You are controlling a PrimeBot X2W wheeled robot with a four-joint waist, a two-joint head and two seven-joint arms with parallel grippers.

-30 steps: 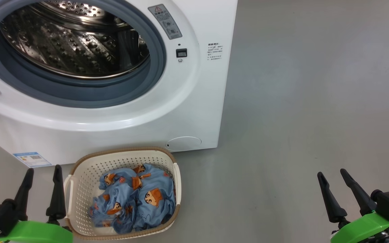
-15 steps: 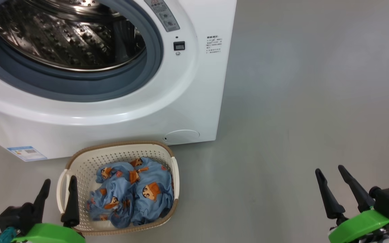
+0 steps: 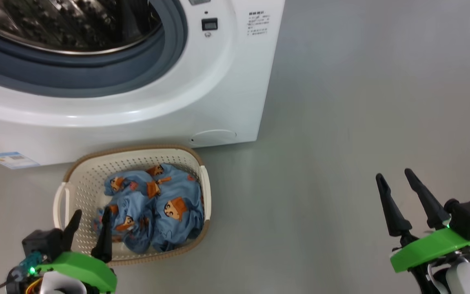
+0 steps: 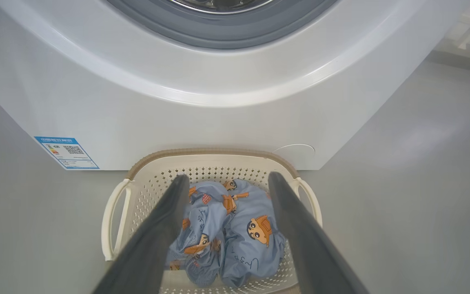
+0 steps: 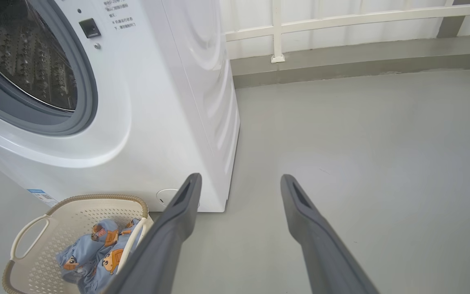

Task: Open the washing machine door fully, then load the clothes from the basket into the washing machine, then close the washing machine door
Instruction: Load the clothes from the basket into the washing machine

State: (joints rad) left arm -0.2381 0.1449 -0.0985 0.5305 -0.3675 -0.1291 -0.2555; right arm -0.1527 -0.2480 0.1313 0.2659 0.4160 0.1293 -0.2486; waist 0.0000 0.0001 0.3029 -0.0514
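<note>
Grey floor, lower left: basket of clothes below the washing machine, left pincer wide; right pincer wide, lower right.

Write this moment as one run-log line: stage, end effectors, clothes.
stage: loading not begun | left end effector: open, near basket | right end effector: open, empty | clothes: in basket
</note>
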